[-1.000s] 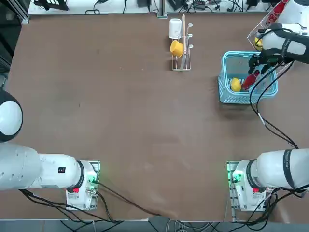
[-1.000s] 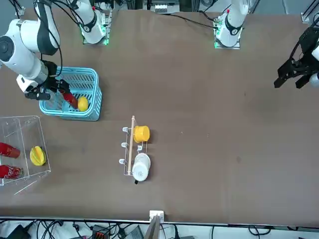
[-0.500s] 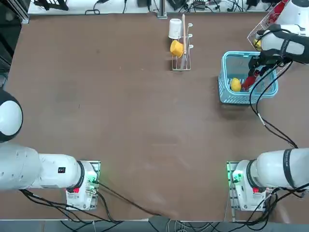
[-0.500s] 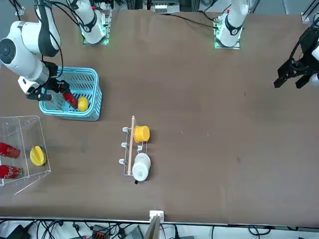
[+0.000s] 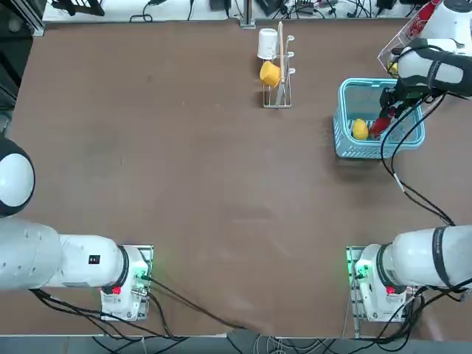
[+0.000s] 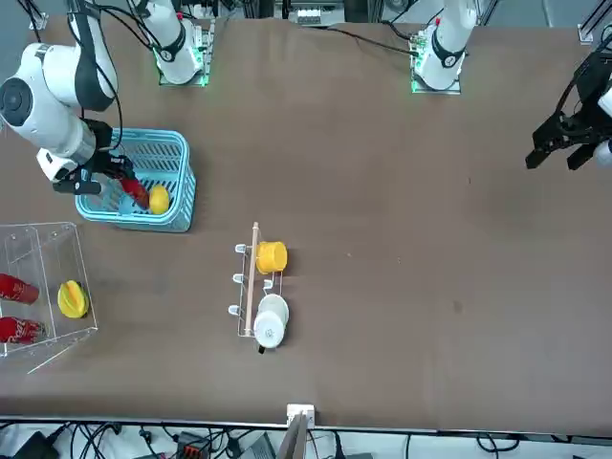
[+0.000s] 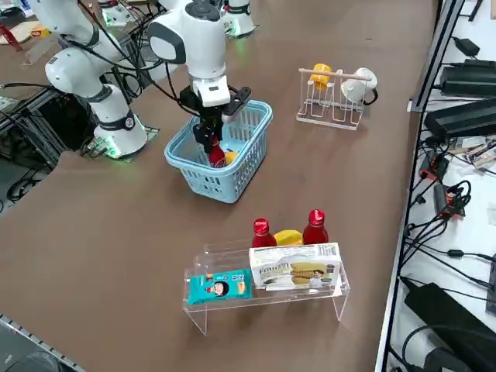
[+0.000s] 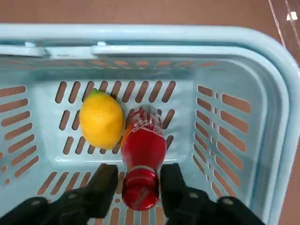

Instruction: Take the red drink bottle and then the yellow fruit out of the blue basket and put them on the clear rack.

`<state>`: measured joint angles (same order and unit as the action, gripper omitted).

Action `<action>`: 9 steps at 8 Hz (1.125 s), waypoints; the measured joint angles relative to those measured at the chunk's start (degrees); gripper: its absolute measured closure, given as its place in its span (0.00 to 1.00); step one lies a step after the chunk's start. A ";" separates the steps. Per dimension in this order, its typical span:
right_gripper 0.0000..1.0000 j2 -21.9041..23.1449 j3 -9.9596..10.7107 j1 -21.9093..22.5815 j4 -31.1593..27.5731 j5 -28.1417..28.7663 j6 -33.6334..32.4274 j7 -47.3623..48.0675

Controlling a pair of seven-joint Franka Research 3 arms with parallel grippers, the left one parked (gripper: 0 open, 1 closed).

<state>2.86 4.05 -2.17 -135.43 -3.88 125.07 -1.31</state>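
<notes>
A red drink bottle (image 8: 142, 161) lies inside a blue basket (image 8: 262, 93), its cap end pointing toward the wrist camera and raised between the two fingers (image 8: 104, 185) of the right end effector (image 8: 138, 183). A yellow fruit (image 8: 101, 119) rests on the slotted basket floor just beside the bottle's body, touching or nearly touching it. In the wrist view the fingers stand either side of the bottle's neck and cap with a thin gap visible on each side, so they are part-way drawn in and not yet clamped on it.

In the right side view the end effector (image 7: 211, 133) reaches straight down into the basket (image 7: 203, 172) from above. The basket sits on a brown bench (image 5: 184, 162), at the robot's right and toward the far edge. The clear rack (image 7: 267, 298) stands apart from the basket, farther to the robot's right, and already carries two red-capped bottles, a yellow item and some packets.

To do this step well, the fingers should probably finish pressing in on the neck just below the cap, where the narrower section gives a secure hold. The bottle is slim and smooth, so a firm squeeze before lifting seems wise. A straight upward lift would likely keep the bottle's base from dragging the fruit or catching the basket's thick rim. Because the bottle is held near one end, it may swing down as it rises.
</notes>
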 joint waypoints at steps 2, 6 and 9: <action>0.59 -0.02 0.00 -0.03 0.02 0.00 0.01 0.03; 0.63 0.07 0.00 -0.04 0.35 0.00 -0.11 0.04; 0.63 1.23 -0.40 0.07 9.93 0.00 -12.55 0.03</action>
<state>4.09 3.65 -2.10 -125.49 -3.89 112.51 -1.28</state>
